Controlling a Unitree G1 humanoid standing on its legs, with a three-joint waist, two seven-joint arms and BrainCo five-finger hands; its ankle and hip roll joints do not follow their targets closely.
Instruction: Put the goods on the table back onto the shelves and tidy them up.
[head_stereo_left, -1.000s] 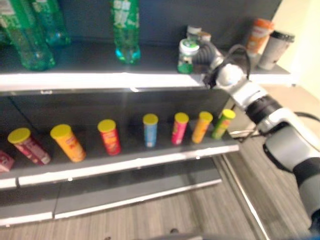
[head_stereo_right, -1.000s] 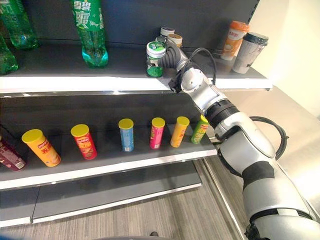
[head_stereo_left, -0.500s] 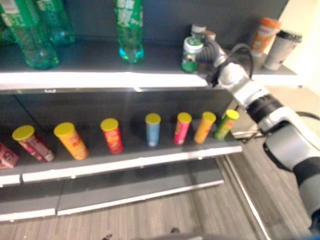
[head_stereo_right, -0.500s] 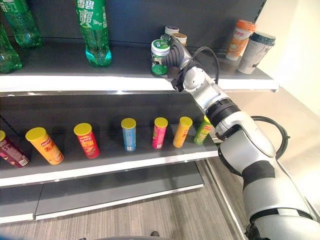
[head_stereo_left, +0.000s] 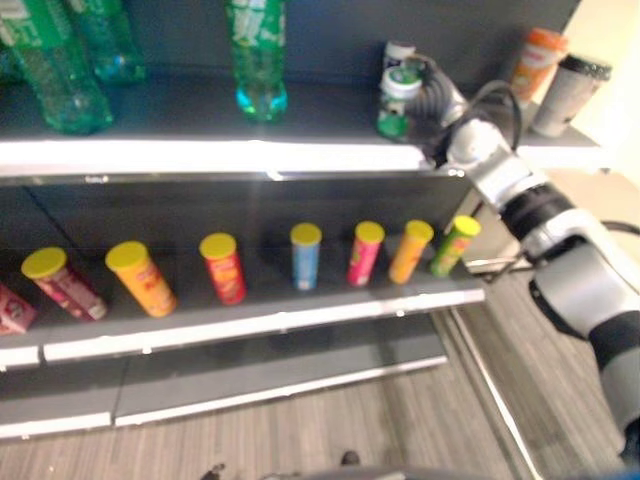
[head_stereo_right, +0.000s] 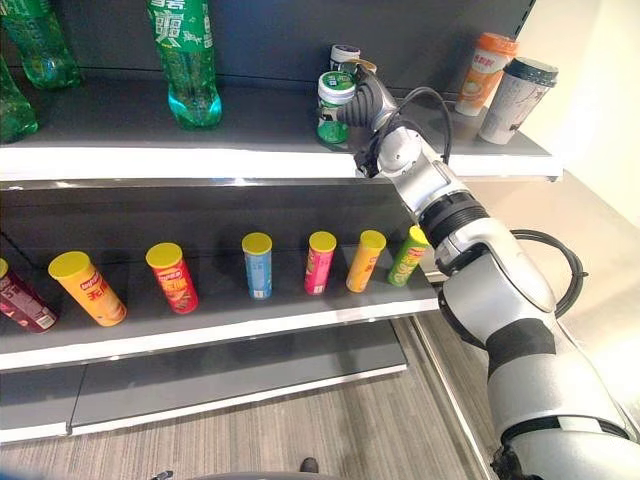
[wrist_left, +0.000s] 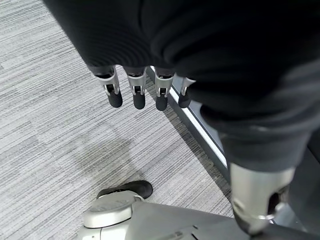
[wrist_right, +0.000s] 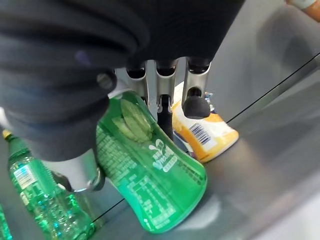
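A green jar (head_stereo_right: 335, 101) with a white lid is on the top shelf (head_stereo_right: 200, 160), right of centre. My right hand (head_stereo_right: 366, 104) is shut on it, and in the right wrist view the fingers (wrist_right: 164, 107) and thumb curl round the green jar (wrist_right: 150, 172). The jar's base is at or just above the shelf board. Right behind it stand two similar jars (head_stereo_right: 346, 58), one with a yellow label (wrist_right: 207, 131). My left hand (wrist_left: 137, 90) hangs over the grey floor with its fingers straight and holds nothing.
Green bottles (head_stereo_right: 185, 60) stand further left on the top shelf. An orange cup (head_stereo_right: 485, 72) and a dark-lidded cup (head_stereo_right: 515, 98) stand at its right end. Several yellow-lidded snack cans (head_stereo_right: 258, 265) line the middle shelf. Bare shelf board lies between the bottle and the jars.
My right hand has carried the green jar to the right and deeper onto the top shelf, close to the jars at the back.
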